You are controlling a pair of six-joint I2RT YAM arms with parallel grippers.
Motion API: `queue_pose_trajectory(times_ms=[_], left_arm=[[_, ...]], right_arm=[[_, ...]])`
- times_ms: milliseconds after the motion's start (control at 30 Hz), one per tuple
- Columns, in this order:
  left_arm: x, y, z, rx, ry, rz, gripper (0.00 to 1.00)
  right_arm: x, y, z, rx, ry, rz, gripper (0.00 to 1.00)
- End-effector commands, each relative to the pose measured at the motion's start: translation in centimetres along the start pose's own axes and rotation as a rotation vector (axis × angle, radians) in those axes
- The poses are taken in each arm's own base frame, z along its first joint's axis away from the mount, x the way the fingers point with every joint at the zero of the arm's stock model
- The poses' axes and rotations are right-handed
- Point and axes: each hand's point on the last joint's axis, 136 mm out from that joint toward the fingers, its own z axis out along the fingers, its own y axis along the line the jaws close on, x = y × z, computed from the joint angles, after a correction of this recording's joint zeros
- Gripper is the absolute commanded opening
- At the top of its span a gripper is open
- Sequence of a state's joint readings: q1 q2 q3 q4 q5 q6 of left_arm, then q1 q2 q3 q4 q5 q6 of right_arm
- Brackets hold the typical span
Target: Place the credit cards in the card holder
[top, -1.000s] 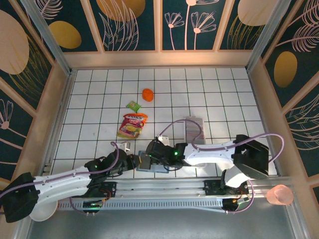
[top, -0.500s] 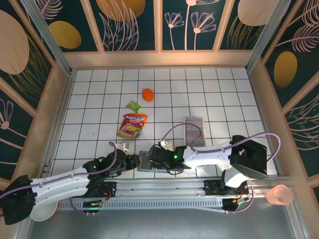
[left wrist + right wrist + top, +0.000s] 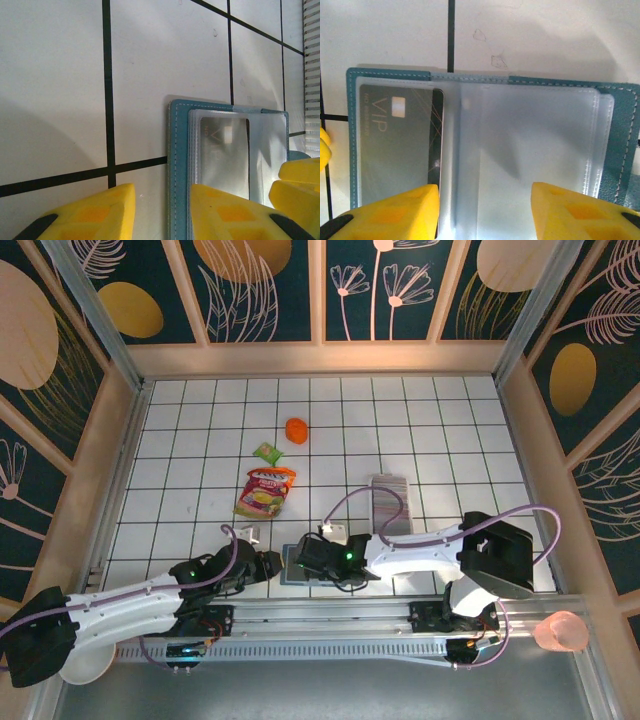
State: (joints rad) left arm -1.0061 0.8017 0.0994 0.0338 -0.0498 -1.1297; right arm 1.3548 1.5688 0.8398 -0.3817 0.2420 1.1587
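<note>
The teal card holder (image 3: 360, 75) lies open and flat on the white tiles, near the table's front edge. A grey VIP credit card (image 3: 395, 145) sits in its left clear sleeve, and the other sleeves (image 3: 535, 145) look bare. My right gripper (image 3: 485, 210) hovers open over the sleeves. My left gripper (image 3: 162, 212) is open too, astride the holder's (image 3: 176, 160) stitched edge, one finger over the card (image 3: 224, 150). In the top view the two grippers (image 3: 274, 565) (image 3: 303, 560) meet tip to tip. The remaining credit cards (image 3: 389, 505) stand in a row in a white tray (image 3: 386, 480).
A red-yellow snack pouch (image 3: 265, 492), a green packet (image 3: 267, 452) and an orange object (image 3: 297, 430) lie behind the grippers. A metal rail (image 3: 330, 615) runs along the near edge. Wooden walls fence the table.
Both grippers have opened. The right gripper has slid a little toward the near edge, over the holder. The left arm has barely moved.
</note>
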Motion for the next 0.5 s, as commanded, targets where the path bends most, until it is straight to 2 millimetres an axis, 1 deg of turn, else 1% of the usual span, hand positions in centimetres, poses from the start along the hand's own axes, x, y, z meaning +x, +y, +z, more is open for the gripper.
queue_pose_trajectory(times_ms=[0,133,267,333,433,467], left_arm=[[-0.2,-1.0,0.0,0.031,0.004,0.005,0.34],[-0.1,-1.1,0.0,0.033,0.008,0.006,0.35],[-0.2,-1.3,-0.1,0.039,0.004,0.007,0.35],[-0.2,-1.4,-0.1,0.044,0.005,0.006,0.35],[-0.2,-1.8,-0.1,0.058,0.009,0.007,0.29],[-0.2,-2.2,-0.1,0.07,0.014,0.008,0.23]], right_arm=[[-0.6,-1.5,-0.8,0.089,-0.042,-0.006,0.49],[-0.4,-2.7,-0.7,0.136,-0.039,-0.003,0.48],[0.1,-2.9,-0.2,0.135,-0.025,-0.003,0.48],[0.4,-2.6,0.2,0.119,-0.017,-0.001,0.48],[0.7,-1.9,0.8,0.086,-0.002,-0.001,0.46],[0.8,-1.8,0.9,0.082,0.001,-0.002,0.46]])
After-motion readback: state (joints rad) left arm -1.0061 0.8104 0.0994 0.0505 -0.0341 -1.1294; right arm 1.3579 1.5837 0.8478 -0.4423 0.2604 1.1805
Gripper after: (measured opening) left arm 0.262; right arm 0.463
